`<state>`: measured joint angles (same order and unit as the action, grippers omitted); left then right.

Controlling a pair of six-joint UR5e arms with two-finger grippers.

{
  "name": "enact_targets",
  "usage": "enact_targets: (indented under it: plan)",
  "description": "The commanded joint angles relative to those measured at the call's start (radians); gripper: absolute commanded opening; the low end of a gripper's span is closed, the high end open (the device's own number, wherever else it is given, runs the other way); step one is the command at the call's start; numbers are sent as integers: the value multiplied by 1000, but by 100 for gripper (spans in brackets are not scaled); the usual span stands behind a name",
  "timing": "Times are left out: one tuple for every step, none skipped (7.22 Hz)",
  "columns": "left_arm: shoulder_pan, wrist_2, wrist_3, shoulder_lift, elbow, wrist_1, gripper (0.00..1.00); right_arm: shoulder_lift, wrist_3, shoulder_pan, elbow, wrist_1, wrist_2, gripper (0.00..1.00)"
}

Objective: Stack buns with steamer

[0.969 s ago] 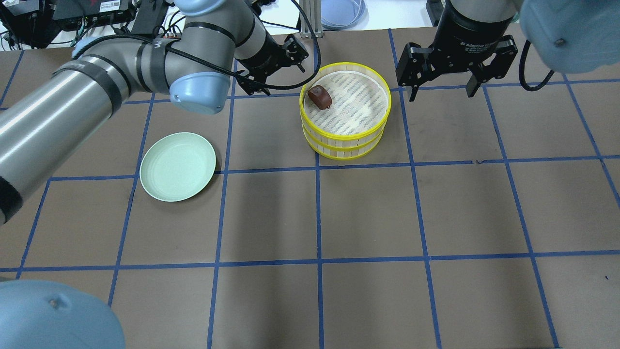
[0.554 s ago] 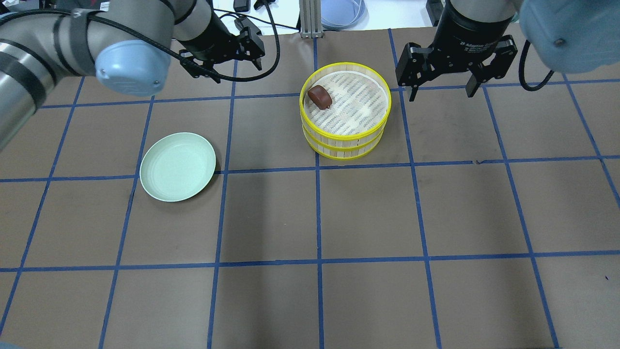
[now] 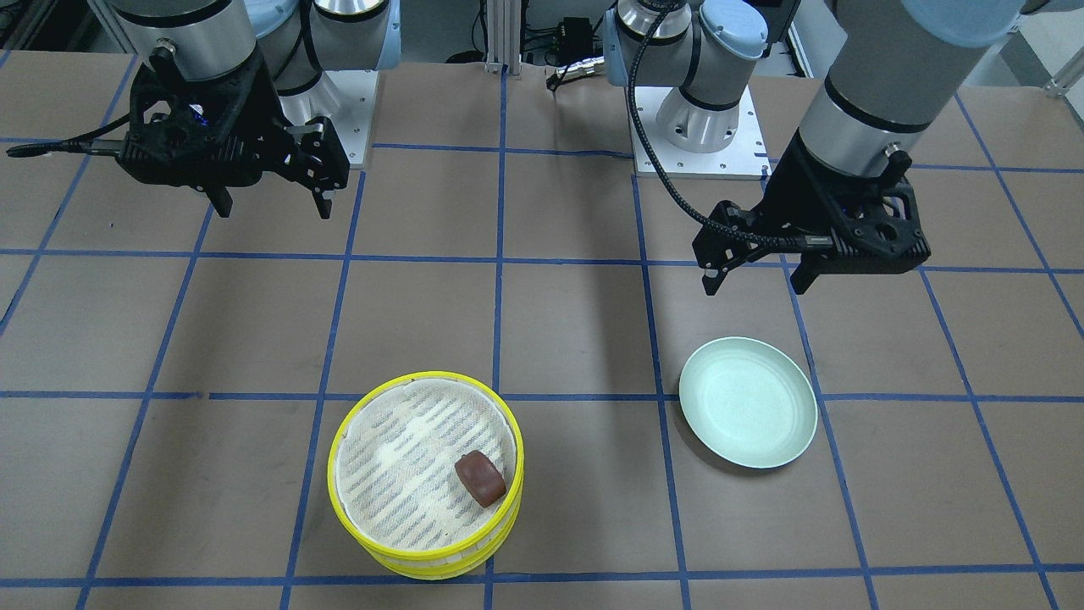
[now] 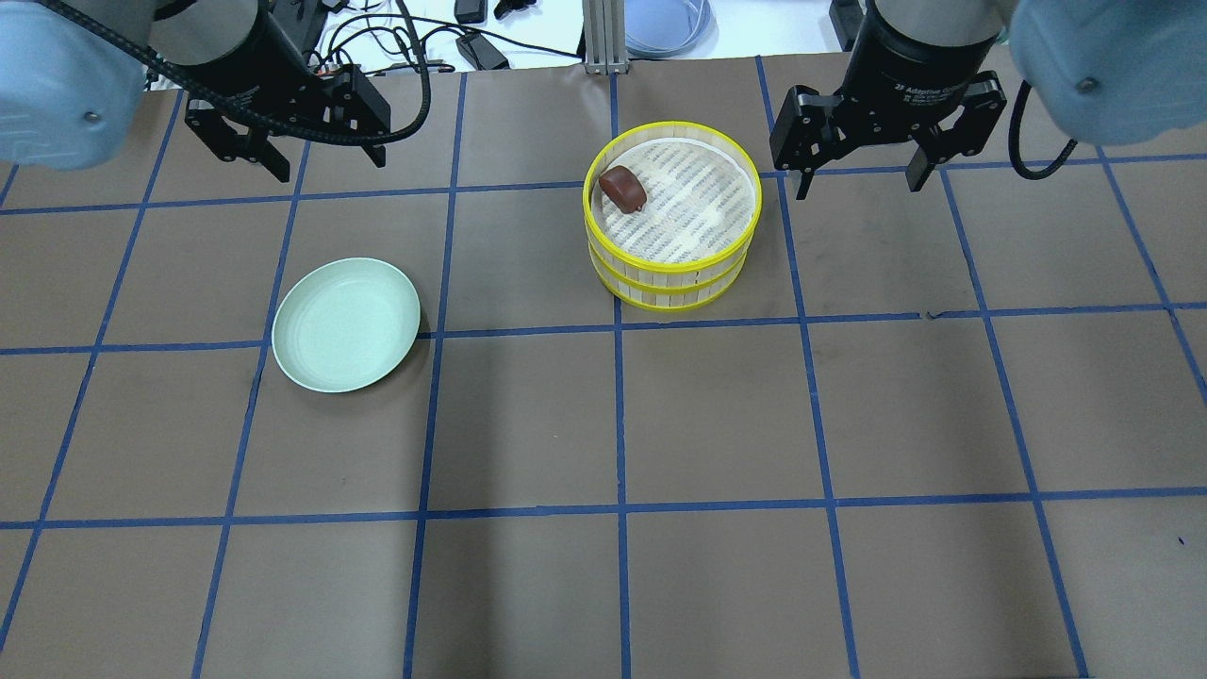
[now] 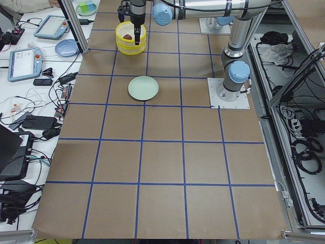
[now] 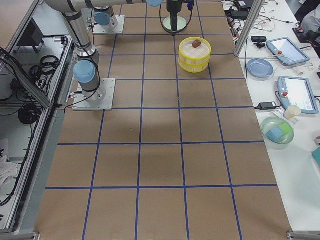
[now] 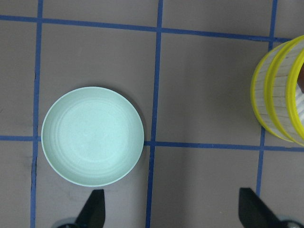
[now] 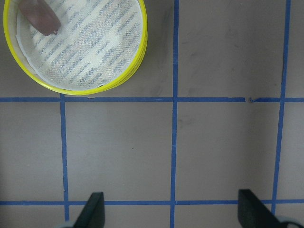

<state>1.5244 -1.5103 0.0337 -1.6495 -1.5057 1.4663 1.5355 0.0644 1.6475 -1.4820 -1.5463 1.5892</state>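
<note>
The two yellow-rimmed steamer tiers (image 4: 671, 273) stand stacked as one pile at the table's far middle, low in the front view (image 3: 423, 559). The dark reddish-brown bun (image 4: 622, 188) lies on the top tier's white liner near its rim, and shows in the front view (image 3: 480, 478) and right wrist view (image 8: 42, 16). The pale cream bun is not visible. My left gripper (image 4: 330, 168) hangs open and empty above the table, behind the plate. My right gripper (image 4: 858, 184) hangs open and empty, just right of the steamer.
An empty mint-green plate (image 4: 346, 323) lies left of the steamer, under the left wrist camera (image 7: 92, 142). An aluminium post (image 4: 596, 38), cables and a blue dish (image 4: 665, 24) sit beyond the table's far edge.
My left arm has swung left, away from the steamer's rim, to a spot behind the plate. The right gripper, steamer, bun and plate have not moved.
</note>
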Motion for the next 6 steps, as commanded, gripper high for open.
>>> enact_targets:
  plan:
    - [-4,-5,-3,72,-10,88,100,0,0,0,-3,0,0,100]
    - [-7,-46,-12,97,-17,130,100,0,0,0,-3,0,0,100]
    - [-19,-117,-47,106,-24,170,100,6,0,-2,-3,0,0,100]
    - [-41,-99,-49,105,-30,167,100,2,0,-3,-3,-3,0,100]
    - [-46,-102,-46,105,-39,161,100,0,0,-3,-1,-12,0,100]
    - [-46,-108,-47,106,-45,164,100,0,2,-3,-1,-15,2,100]
